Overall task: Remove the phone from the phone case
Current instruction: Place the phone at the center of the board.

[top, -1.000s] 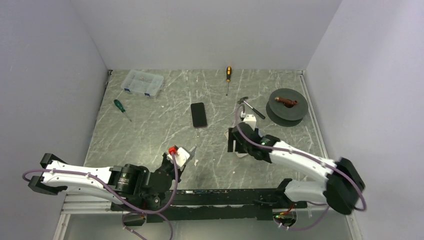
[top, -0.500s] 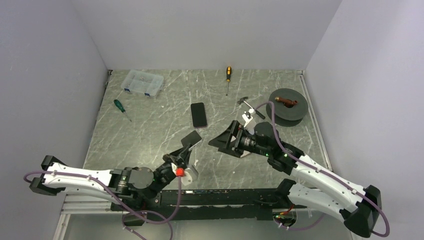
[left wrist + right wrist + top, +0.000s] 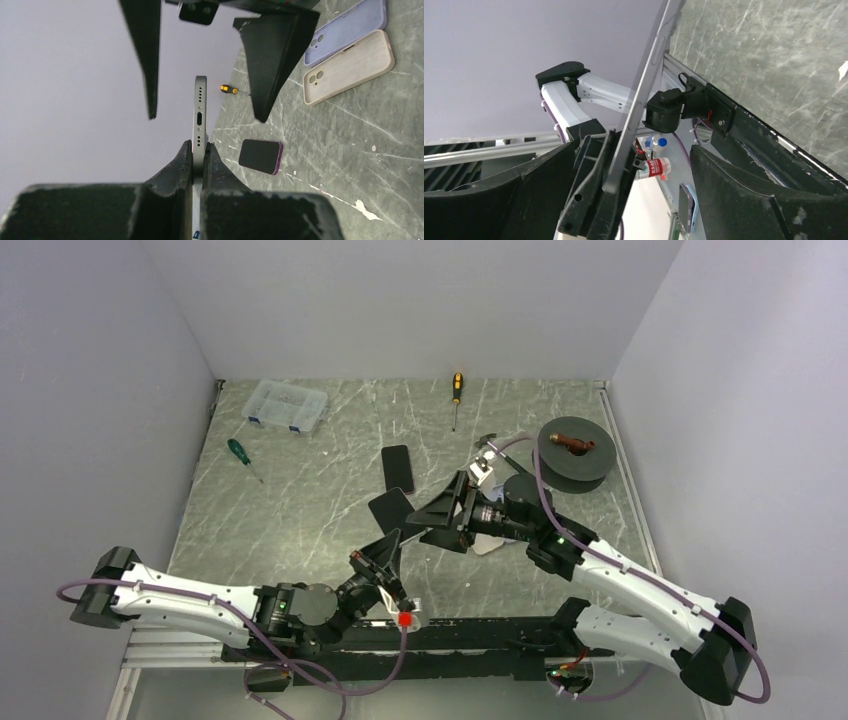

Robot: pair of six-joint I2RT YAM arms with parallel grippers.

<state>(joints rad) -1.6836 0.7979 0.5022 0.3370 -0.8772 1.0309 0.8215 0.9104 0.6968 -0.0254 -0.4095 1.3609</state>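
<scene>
My left gripper (image 3: 386, 548) is shut on the lower edge of a bare, silver-edged phone (image 3: 390, 509) and holds it level above the table. The left wrist view shows the phone (image 3: 200, 107) edge-on, pinched at the fingertips of the left gripper (image 3: 200, 148). My right gripper (image 3: 433, 518) is open and faces the phone from the right. In the right wrist view the phone (image 3: 644, 95) runs diagonally between the spread fingers of the right gripper (image 3: 634, 200), closer to the left finger (image 3: 514, 195). A beige phone case (image 3: 350, 65) and a lilac one (image 3: 350, 25) lie empty on the table.
Another phone in a purple case (image 3: 397, 468) lies flat mid-table. A clear plastic box (image 3: 287, 405) and green screwdriver (image 3: 240, 454) are at the back left. An orange screwdriver (image 3: 457, 390), a hammer (image 3: 490, 443) and a dark spool (image 3: 573, 448) are at the back right.
The left arm has lifted the phone up and to the right. The right gripper swung from pointing down to facing the phone, opened wide and moved in around it.
</scene>
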